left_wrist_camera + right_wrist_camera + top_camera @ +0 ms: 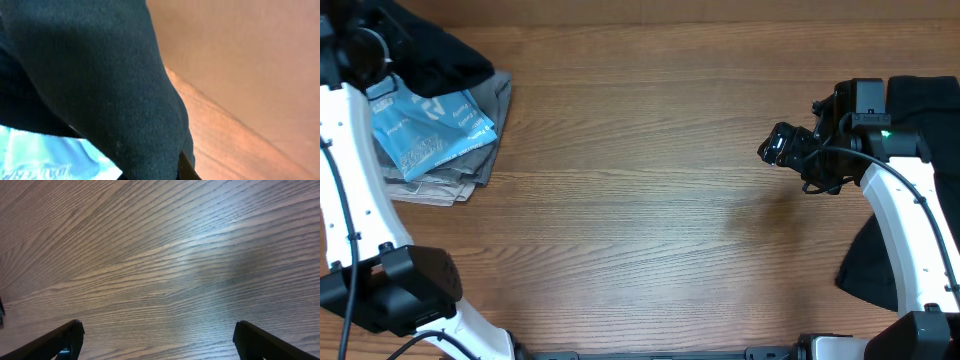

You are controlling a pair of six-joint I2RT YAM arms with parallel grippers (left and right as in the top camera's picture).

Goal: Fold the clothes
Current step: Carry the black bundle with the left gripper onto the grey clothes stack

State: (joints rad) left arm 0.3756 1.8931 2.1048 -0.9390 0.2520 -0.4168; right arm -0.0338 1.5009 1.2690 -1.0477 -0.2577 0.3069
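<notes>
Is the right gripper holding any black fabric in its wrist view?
No, the right gripper stands wide open, and only the bare wooden table shows in the gap.

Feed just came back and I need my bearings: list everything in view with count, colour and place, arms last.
black T-shirt: one, black, top-left corner of the overhead view, bunched at the left gripper.
black clothes: count unclear, black, right edge, partly under the right arm.
light-blue garment: one, light blue with white print, on top of the left stack.
folded garments: at least two, grey and beige, beneath the light-blue one.
table: one, brown woodgrain.
left gripper: black, shut on the black T-shirt.
right gripper: black, open, over wood at right.
</notes>
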